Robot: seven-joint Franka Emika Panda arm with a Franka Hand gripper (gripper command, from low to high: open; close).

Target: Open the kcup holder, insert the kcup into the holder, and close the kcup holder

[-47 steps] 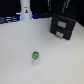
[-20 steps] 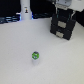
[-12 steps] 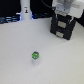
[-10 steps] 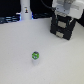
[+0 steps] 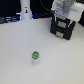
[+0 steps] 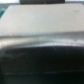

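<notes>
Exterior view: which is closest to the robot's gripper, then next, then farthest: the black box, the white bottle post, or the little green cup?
The gripper is at the exterior view's upper right.
1. Black boxy kcup holder with grey panels: right under the gripper.
2. White bottle-like post: far back, on the exterior view's left.
3. Tiny round green kcup: alone on the white table, toward the front.

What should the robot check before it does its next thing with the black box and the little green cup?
1. Gripper is over the holder: ok, it sits at the holder's top.
2. Gripper open or shut: cannot tell, the fingers are too blurred.
3. Holder is open: cannot tell; the wrist view shows only a blurred light grey surface above a dark one.
4. Kcup is waiting on the table: ok, it stands apart from the holder.
5. Kcup is free to grab: ok, nothing touches it.
6. White post is out of the way: ok, it is far off.
</notes>
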